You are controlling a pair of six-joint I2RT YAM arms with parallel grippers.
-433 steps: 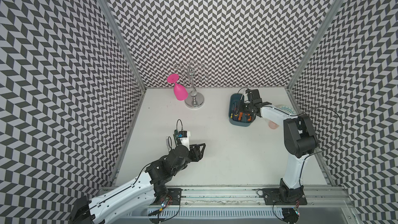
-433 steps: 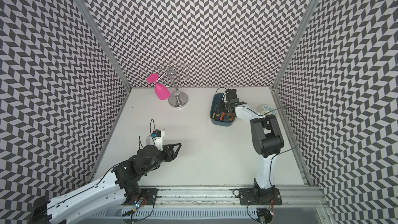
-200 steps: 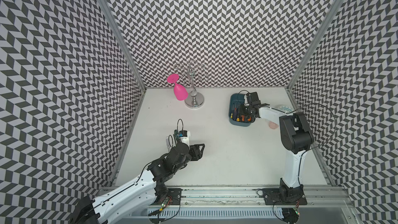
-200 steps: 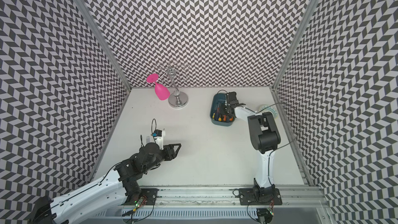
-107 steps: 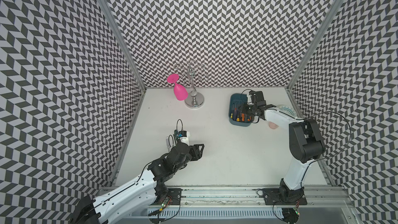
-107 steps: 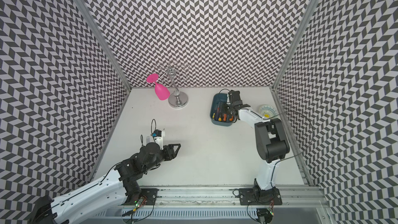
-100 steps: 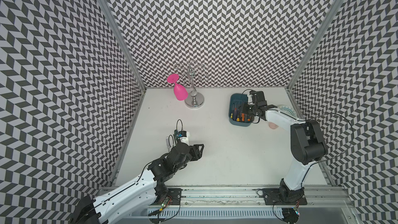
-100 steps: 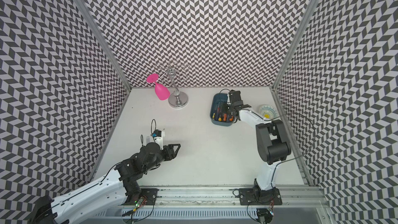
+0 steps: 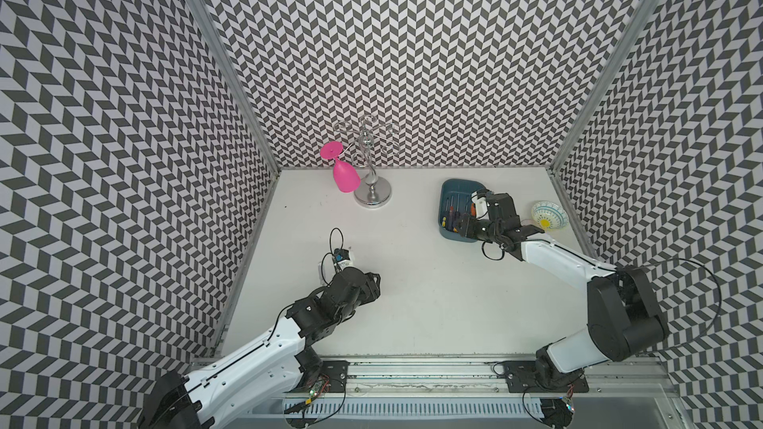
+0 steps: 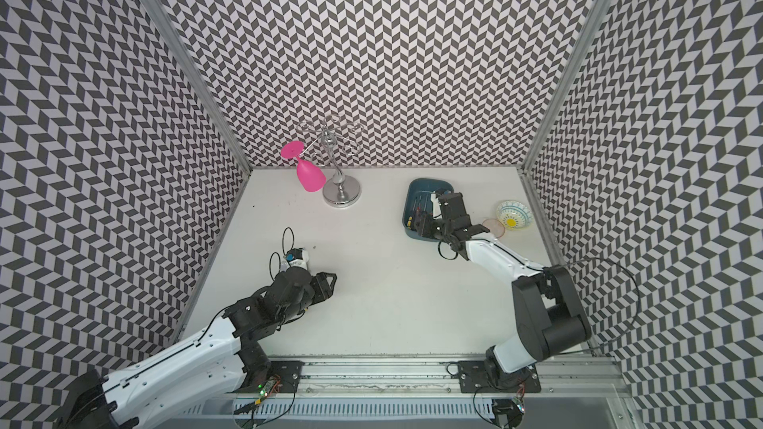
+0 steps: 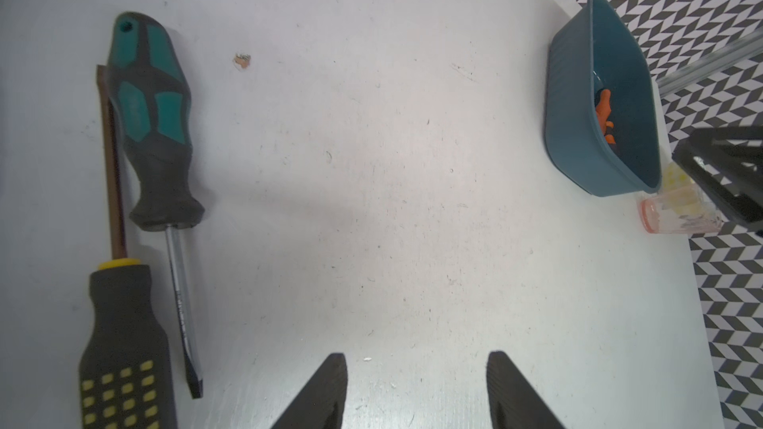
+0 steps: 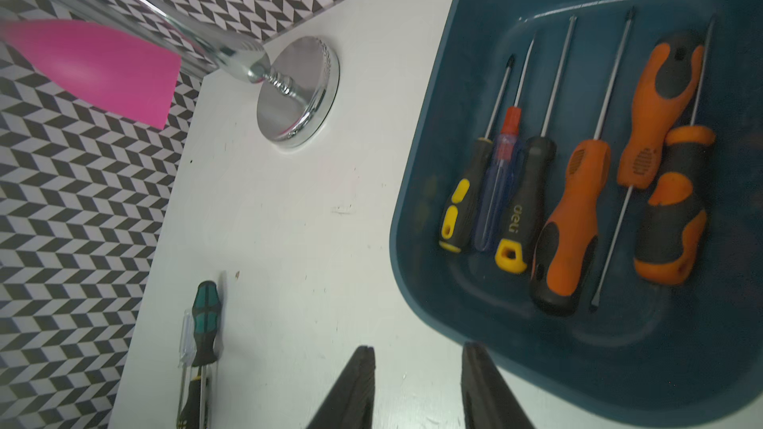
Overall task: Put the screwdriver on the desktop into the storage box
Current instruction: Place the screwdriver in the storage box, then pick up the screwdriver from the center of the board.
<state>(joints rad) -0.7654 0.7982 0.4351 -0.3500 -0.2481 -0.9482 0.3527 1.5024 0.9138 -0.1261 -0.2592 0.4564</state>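
Observation:
Three screwdrivers lie side by side on the desktop (image 9: 433,303): a clear-handled one, a teal-and-black-handled one (image 11: 152,117) (image 12: 205,323) and a black one with yellow dots (image 11: 119,344). In both top views my left arm mostly hides them. My left gripper (image 11: 417,365) (image 9: 373,282) hangs open just beside them, nothing between its fingers. The teal storage box (image 9: 452,196) (image 10: 417,191) (image 12: 454,96) (image 11: 578,117) holds several screwdrivers (image 12: 569,216). My right gripper (image 12: 419,354) (image 9: 464,226) stands open and empty at the box's near end.
A chrome rack (image 9: 373,193) with a pink wine glass (image 9: 344,175) hanging from it stands at the back. A patterned bowl with a yellow centre (image 9: 548,216) and a small clear pinkish cup (image 10: 493,228) sit right of the box. Chevron walls close three sides.
The right arm's elbow has swung down and out to the right while its gripper moved to the box's near end. The left arm has barely moved.

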